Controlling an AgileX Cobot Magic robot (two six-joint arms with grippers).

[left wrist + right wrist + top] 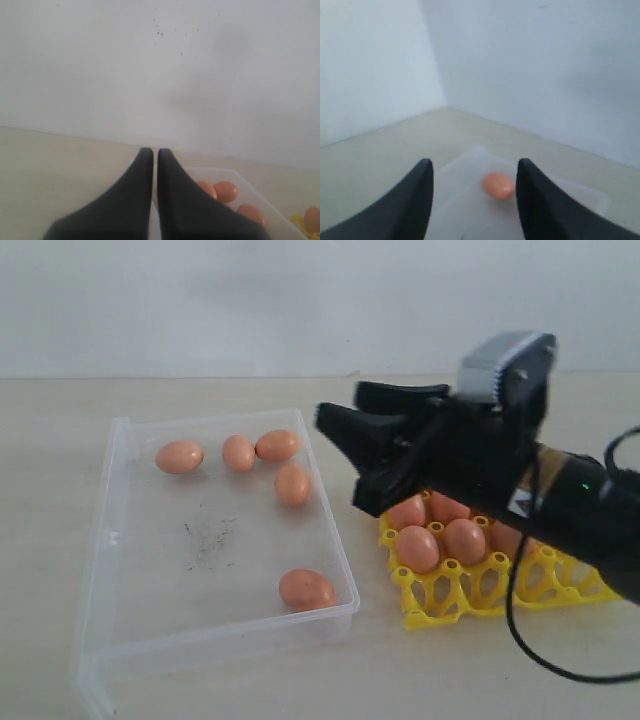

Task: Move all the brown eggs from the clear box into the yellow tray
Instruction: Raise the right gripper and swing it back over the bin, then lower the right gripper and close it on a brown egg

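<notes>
Several brown eggs lie in the clear box (110,540): three along its far wall (238,453), one just nearer (292,483), one at the near right corner (306,589). The yellow tray (450,592) to the right holds several brown eggs (465,540). My right gripper (338,405) hangs open and empty above the gap between box and tray, pointing at the box. In the right wrist view, one egg (498,185) lies in the box (465,215) beyond the open gripper (475,167). My left gripper (155,151) is shut and empty, with eggs (226,191) in the box (235,173) beyond it.
The box and tray rest on a pale beige table (60,440) before a white wall. A black cable (530,655) loops from the right arm down over the tray's near right side. Dark scuffs (205,537) mark the box floor.
</notes>
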